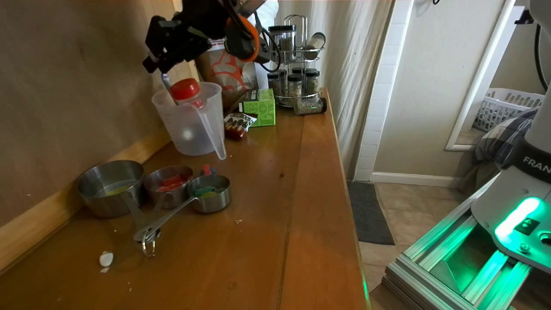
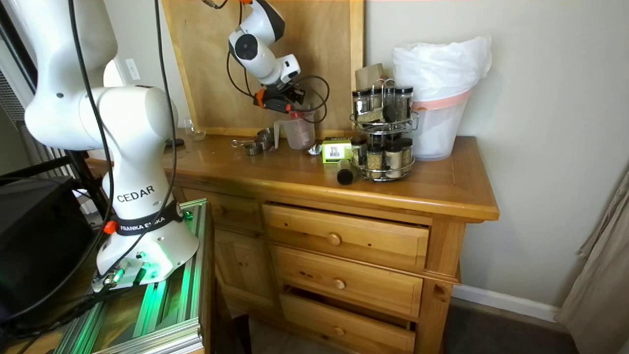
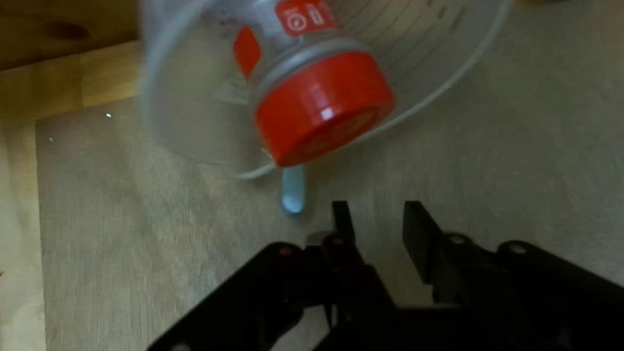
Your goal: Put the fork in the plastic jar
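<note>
One claw (image 3: 376,210), fingers parted and empty, hangs just above the fork (image 3: 293,191), whose handle slants up from the jar (image 1: 185,122).

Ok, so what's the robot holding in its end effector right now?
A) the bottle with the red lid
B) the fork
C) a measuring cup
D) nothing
D: in the wrist view the end effector is open with a bare gap, and the fork pokes out of the plastic jar, off to one side of that gap.
</note>
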### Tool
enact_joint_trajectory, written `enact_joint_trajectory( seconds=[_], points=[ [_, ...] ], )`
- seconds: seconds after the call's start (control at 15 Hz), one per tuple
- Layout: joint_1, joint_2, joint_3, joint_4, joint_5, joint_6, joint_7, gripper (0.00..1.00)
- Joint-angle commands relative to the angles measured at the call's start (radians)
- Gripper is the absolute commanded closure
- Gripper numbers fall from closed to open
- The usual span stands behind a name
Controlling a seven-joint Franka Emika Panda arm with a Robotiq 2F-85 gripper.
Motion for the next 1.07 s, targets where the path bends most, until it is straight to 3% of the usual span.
enact_joint_trajectory(
  seconds=[0.0,0.27,0.33,0.53,0.8,0.87,0.93,1.0],
  points=[
    [0.006,0.021,-0.015,0.005,0.075,-0.033,-0.077,0.34],
    [-0.001,-0.064,-0.004,-0.063,-0.001,-0.014,-0.038,0.04],
    [0.002,-0.093,-0.014,-0.07,0.018,0.013,-0.071,0.01],
    [0.013,-0.168,-0.027,-0.067,0.089,0.142,-0.202,0.0],
    [-0.033,-0.232,0.004,-0.036,0.131,0.344,-0.334,0.0],
    [-0.057,-0.241,0.021,-0.028,0.118,0.38,-0.333,0.0],
    [-0.191,-0.256,0.192,-0.077,-0.09,0.381,-0.09,0.0],
    [-0.06,-0.225,0.034,-0.04,0.043,0.345,-0.24,0.0]
  ],
)
